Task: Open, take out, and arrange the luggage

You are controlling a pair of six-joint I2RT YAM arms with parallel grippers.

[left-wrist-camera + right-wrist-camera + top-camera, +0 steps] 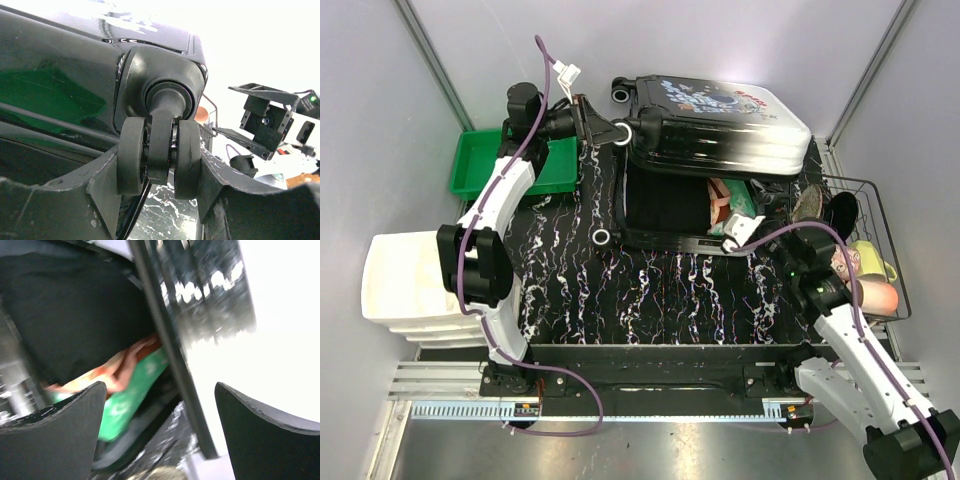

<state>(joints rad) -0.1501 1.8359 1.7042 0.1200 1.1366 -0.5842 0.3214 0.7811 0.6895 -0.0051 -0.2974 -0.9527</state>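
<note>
The luggage (720, 125) lies at the back middle of the table, its printed lid (715, 140) lifted partway over the dark lined lower half (665, 205). My left gripper (612, 130) is shut on the lid's corner wheel (160, 152), one finger on each side of the double wheel. Green and orange packets (728, 203) show inside the open shell. My right gripper (740, 232) hangs open at the case's front right corner. Between its fingers (60, 432) I see a green packet (137, 387) and the lid's dark edge (170, 340), touching neither.
A green bin (485, 165) sits at the back left behind my left arm. A white drawer unit (405, 290) stands at the left edge. A wire basket (880, 195) with a cup and other items is at the right. Two other white wheels (602, 237) stick out from the case.
</note>
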